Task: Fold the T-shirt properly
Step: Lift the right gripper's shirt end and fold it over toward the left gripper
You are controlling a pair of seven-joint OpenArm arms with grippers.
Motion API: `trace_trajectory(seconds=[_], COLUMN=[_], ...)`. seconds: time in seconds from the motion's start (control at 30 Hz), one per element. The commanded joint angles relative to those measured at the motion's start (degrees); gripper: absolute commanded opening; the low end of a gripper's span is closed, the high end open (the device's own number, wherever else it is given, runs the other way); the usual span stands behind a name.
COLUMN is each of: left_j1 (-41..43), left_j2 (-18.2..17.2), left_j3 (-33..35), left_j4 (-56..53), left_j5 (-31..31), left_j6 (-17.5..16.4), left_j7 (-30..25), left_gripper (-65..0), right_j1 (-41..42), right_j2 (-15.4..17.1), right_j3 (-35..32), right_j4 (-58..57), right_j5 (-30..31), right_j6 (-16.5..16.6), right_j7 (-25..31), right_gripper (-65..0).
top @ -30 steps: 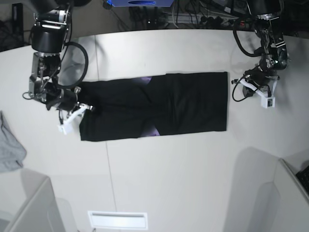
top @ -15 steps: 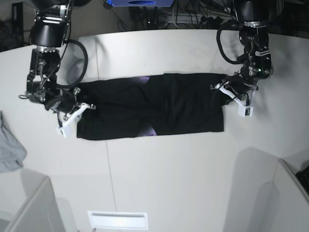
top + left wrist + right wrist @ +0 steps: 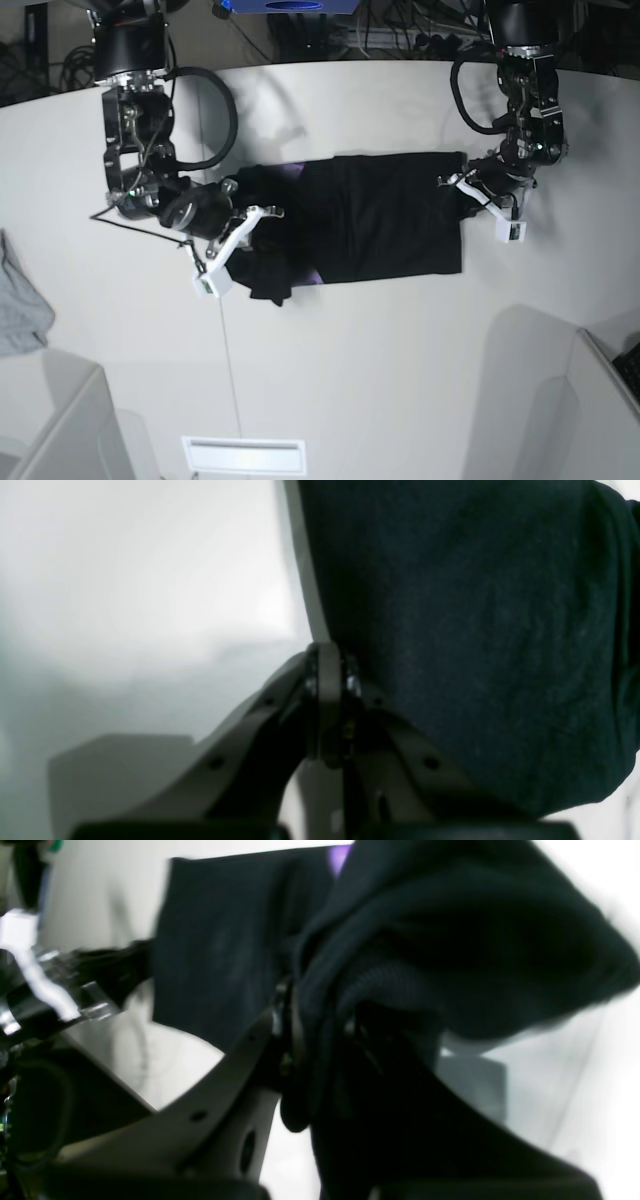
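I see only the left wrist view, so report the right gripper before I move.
Observer: The right gripper is shut on a bunched fold of the shirt.
Operator: Tell me where that bunch sits.
Observer: In the base view it is at the shirt's end nearest that arm, with purple print showing beside it.
Operator: Name anything else nearby.
Observer: A grey cloth lies apart from the shirt, at the base view's left edge.
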Motion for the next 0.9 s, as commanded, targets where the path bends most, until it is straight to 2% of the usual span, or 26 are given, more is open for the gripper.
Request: trace_trajectory(seconds=[0.0,0.17,0.53,0.63,0.8,0.87], left_j1=[0.0,0.2,1.5,1.5,1.5,2.0], left_j2=[-0.6,-0.6,-0.5,-0.6,-0.6,-0.6], left_j3=[-0.2,-0.2,-0.2,-0.2,-0.2,-0.2], left_j4=[0.6,0.8,0.9,0.9,0.9,1.0], left_j5=[0.2,0.2,0.2,0.2,0.2,0.2], left_j6=[0.3,0.3,0.3,0.3,0.3,0.3], left_j7=[0.3,0.3,0.3,0.3,0.3,0.3], left_gripper=[-65.0,-65.0,-65.0,-65.0,-65.0,-65.0], right_j1=[0.9,0.9,1.1,1.2,2.8,3.0], right_j2=[-0.5,-2.6,-8.0,-9.6,-9.7,-9.7], right_j3=[-0.9,-4.8,-8.9,-10.6,-16.5,-18.7], right_j4=[1.9,4.6,5.1,5.1,3.3,1.4], right_j5=[1.1,1.1,1.0,1.0,1.0,1.0], right_j6=[-0.5,-3.4,-3.7,-6.9,-8.5,-10.6], right_j7=[0.9,0.9,1.0,1.0,6.1,8.1], right_gripper=[-65.0,-65.0,-65.0,-65.0,-65.0,-65.0])
